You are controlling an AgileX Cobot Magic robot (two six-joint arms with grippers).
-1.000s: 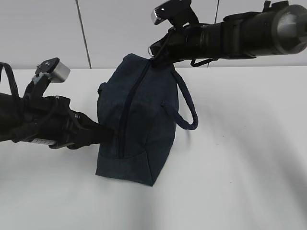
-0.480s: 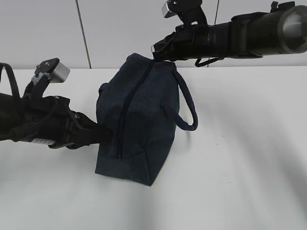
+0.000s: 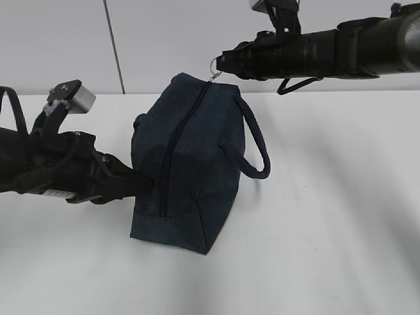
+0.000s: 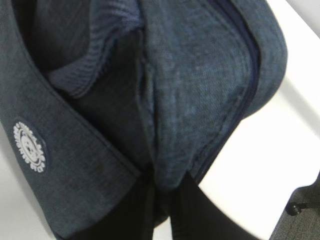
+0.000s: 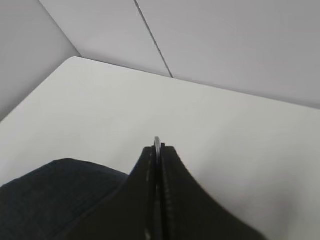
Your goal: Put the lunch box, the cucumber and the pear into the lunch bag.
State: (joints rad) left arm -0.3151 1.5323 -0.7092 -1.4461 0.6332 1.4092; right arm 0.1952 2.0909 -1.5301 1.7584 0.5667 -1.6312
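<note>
The dark navy lunch bag (image 3: 187, 164) stands on its end on the white table, its zipper closed along the side facing me. My left gripper (image 3: 141, 186) is shut on a fold of the bag's fabric (image 4: 167, 170) low on its left side. My right gripper (image 3: 220, 64) is above the bag's top end, shut on the silver ring pull (image 3: 214, 65); the ring's edge shows between the closed fingers in the right wrist view (image 5: 157, 142). The lunch box, the cucumber and the pear are out of view.
A strap handle (image 3: 256, 147) loops out from the bag's right side. The white table (image 3: 328, 216) stretches to the right and front. A pale wall with a vertical seam (image 3: 113, 46) stands behind.
My right gripper has turned and moved slightly to the right, keeping the ring pull at the bag's top end. The left gripper and the bag have stayed put.
</note>
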